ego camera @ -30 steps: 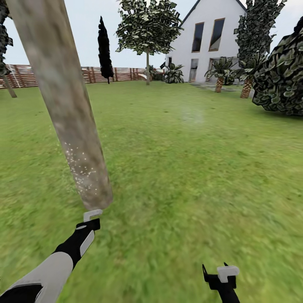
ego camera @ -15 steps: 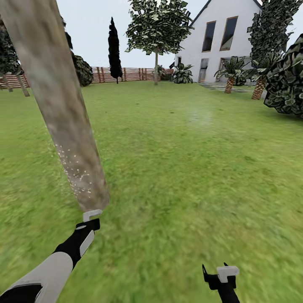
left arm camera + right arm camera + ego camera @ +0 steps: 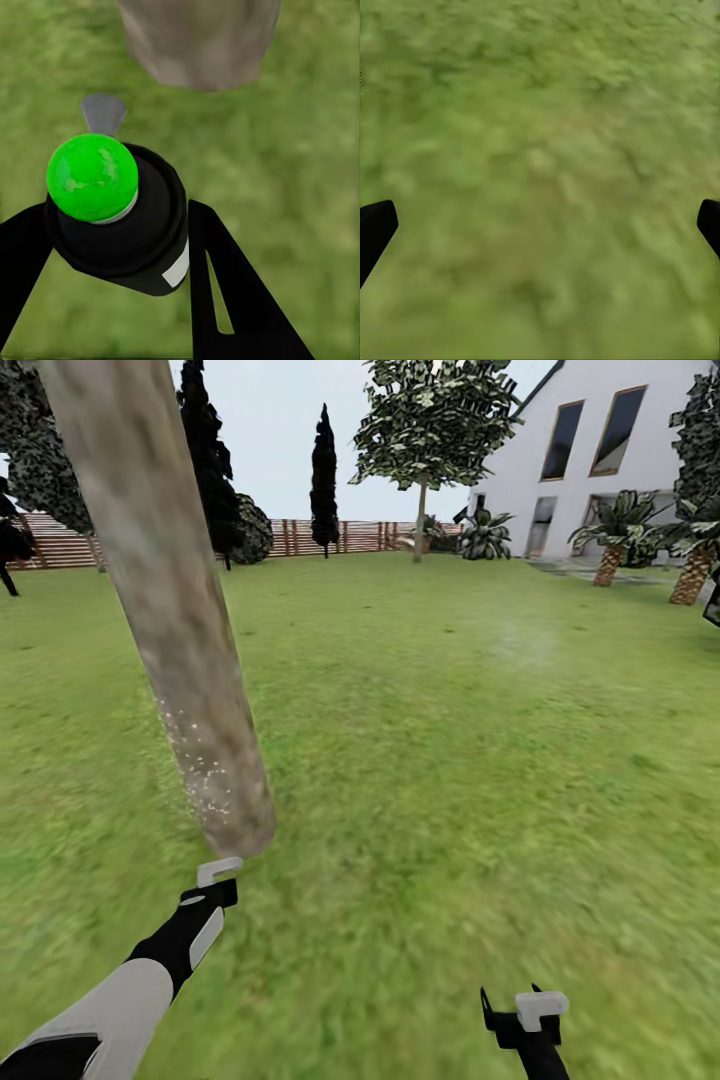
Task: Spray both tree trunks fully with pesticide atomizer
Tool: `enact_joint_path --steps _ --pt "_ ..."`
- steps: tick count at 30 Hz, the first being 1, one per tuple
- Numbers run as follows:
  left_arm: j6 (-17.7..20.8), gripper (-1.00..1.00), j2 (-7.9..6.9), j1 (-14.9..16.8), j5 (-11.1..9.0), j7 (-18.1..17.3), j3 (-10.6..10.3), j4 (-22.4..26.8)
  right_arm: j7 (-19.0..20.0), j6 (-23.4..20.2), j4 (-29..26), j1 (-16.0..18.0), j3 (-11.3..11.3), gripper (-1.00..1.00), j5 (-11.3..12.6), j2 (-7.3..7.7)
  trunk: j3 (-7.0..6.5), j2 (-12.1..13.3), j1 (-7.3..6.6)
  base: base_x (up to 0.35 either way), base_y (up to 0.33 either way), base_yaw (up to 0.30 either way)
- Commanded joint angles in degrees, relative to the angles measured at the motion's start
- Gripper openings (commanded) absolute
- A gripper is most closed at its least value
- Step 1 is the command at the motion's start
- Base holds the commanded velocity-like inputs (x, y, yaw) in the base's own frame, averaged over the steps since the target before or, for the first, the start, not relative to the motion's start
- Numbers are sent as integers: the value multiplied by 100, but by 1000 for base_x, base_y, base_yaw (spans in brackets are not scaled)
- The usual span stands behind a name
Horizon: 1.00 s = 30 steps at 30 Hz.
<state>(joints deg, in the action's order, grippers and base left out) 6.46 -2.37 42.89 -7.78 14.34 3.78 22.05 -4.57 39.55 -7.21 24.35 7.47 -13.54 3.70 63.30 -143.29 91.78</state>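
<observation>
Green grass lawn [image 3: 450, 760] stretches away to a brown horizontal-slat wooden fence [image 3: 340, 537] on the far side, with a white gabled house [image 3: 610, 460] at far right and short scaly-trunked palms [image 3: 608, 535] before it. Near left, a thick, smooth tree trunk [image 3: 170, 610], mottled grey, tan and brown, leans across the head view, and a scatter of fine white pesticide specks [image 3: 200, 760] clings to its lower part. Just below the trunk's base, the left gripper [image 3: 112, 247] has its black fingers [image 3: 225, 292] clamped on the small black pesticide atomizer [image 3: 127, 225], a round bottle with a glossy green ball on top and a white label patch on its side, pointed toward the trunk. Near right, the right gripper [image 3: 540, 232] hangs over blurred grass, fingers [image 3: 375, 229] spread wide and holding nothing.
</observation>
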Motion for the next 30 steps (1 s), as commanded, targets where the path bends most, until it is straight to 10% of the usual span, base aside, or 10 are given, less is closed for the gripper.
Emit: enact_joint_path --steps 1,30 --pt "-2 -100 0 0 2 -2 -2 1 0 0 0 0 0 100 0 1 0 0 0 96 -262 277" --pt "-2 -100 9 0 -5 -2 -7 1 0 0 0 0 0 100 0 -1 0 0 0 89 -265 135"
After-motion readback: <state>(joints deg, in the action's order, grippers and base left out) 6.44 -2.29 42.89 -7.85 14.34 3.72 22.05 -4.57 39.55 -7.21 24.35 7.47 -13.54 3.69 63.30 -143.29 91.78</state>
